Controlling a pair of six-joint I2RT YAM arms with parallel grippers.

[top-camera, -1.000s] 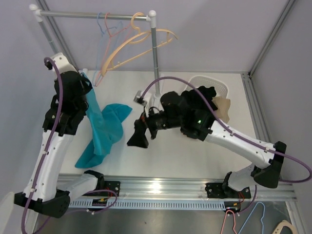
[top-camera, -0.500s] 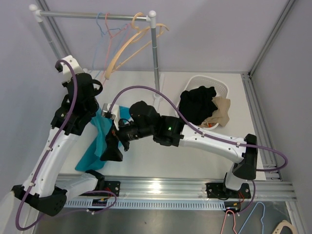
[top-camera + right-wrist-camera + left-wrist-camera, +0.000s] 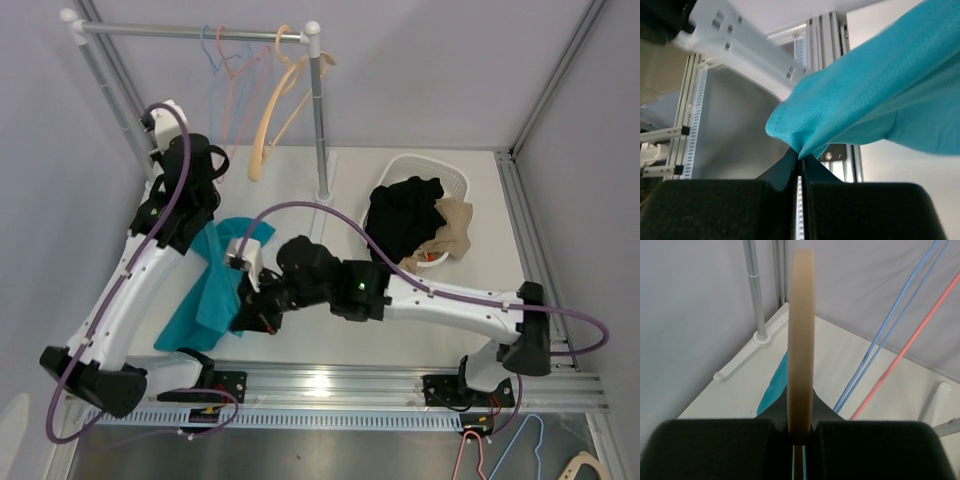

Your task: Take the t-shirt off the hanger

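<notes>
A white table (image 3: 495, 220) is bordered at its far left by a clothes rack (image 3: 190, 30). The teal t-shirt (image 3: 203, 300) is draped at the near left of the table, between the two arms. A white basket (image 3: 455, 180) of dark clothes is seen at the far right. A beige hanger (image 3: 801, 340) is clamped edge-on in the left gripper (image 3: 801, 426), with teal cloth glimpsed beneath. A fold of the t-shirt is pinched in the closed right gripper (image 3: 800, 167).
</notes>
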